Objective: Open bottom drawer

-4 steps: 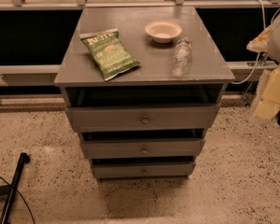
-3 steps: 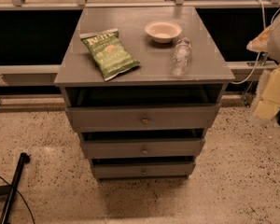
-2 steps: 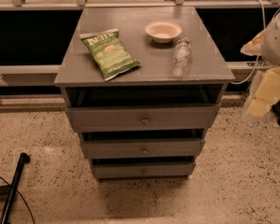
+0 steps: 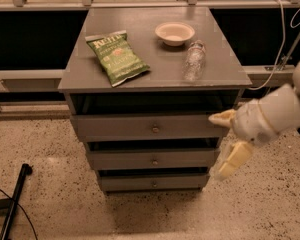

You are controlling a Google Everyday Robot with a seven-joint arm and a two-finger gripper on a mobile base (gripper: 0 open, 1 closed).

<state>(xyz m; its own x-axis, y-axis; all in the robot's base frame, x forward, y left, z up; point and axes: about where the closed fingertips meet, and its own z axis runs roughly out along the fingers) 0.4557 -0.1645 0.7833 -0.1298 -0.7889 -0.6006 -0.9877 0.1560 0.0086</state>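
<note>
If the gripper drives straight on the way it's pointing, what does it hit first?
Probably the right end of the middle drawer, above the bottom drawer. The gripper hangs open at the cabinet's right edge, pointing left. Depth is unclear.

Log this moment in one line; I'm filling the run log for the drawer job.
phase: pre-grasp | gripper: open, at cabinet right edge, level with middle drawer | bottom drawer: knob not yet grasped

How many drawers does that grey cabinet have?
3, stacked: the top drawer, the middle drawer below it, the bottom drawer under both. None seems hidden. The gripper, open, is at the cabinet's right side.
</note>
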